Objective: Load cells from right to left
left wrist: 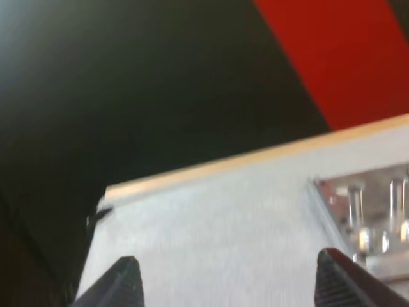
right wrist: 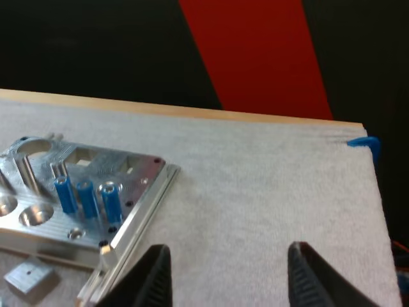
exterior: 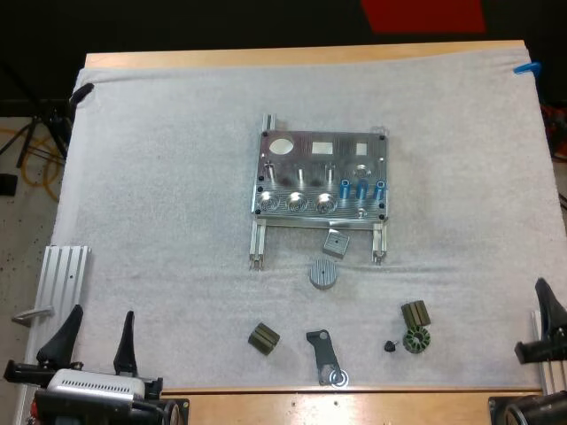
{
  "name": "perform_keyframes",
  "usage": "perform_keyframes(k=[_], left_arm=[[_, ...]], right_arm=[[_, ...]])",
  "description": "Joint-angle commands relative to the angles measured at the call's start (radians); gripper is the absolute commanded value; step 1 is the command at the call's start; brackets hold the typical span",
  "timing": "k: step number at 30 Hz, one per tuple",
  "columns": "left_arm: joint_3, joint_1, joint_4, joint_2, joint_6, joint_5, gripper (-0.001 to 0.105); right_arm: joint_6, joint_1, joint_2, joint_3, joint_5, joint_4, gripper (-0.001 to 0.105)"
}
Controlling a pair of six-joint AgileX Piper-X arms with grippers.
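Note:
A metal fixture [exterior: 321,174] sits at the middle of the white mat, with three bright blue cylinders [exterior: 361,189] standing upright at its right front. In the right wrist view the same cylinders [right wrist: 86,198] stand near the fixture's [right wrist: 77,185] corner. Small dark parts lie in front of it: a grey block [exterior: 335,243], a ribbed disc [exterior: 323,273], an olive block [exterior: 263,338], a bracket [exterior: 324,357] and a toothed ring [exterior: 415,340]. My left gripper [exterior: 96,341] is held open above the mat's near left. My right gripper [right wrist: 227,281] is open near the right edge, fingers [exterior: 549,312] apart and empty.
A ribbed aluminium rail [exterior: 60,279] lies off the mat's left edge, beside my left gripper. Another olive block [exterior: 415,313] and a small black knob [exterior: 390,346] lie near the toothed ring. Broad bare mat [exterior: 159,177] stretches left and right of the fixture.

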Motion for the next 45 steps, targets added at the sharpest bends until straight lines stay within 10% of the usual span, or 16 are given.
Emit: perform_keyframes(k=[1, 9, 32, 45], left_arm=[[0.000, 0.000, 0.029, -0.136, -0.034, -0.042, 0.057], [0.000, 0.000, 0.111, -0.140, -0.050, -0.073, 0.057], [0.269, 0.000, -0.012, -0.138, -0.044, -0.016, 0.057], [0.271, 0.000, -0.019, -0.138, -0.042, -0.008, 0.057]], right_arm=[[0.012, -0.004, -0.031, -0.001, -0.002, 0.024, 0.042], [0.083, -0.004, -0.124, -0.005, 0.026, 0.196, 0.042], [0.085, -0.004, -0.124, 0.201, -0.010, 0.008, 0.042], [0.085, -0.004, -0.124, 0.202, -0.010, 0.004, 0.042]])
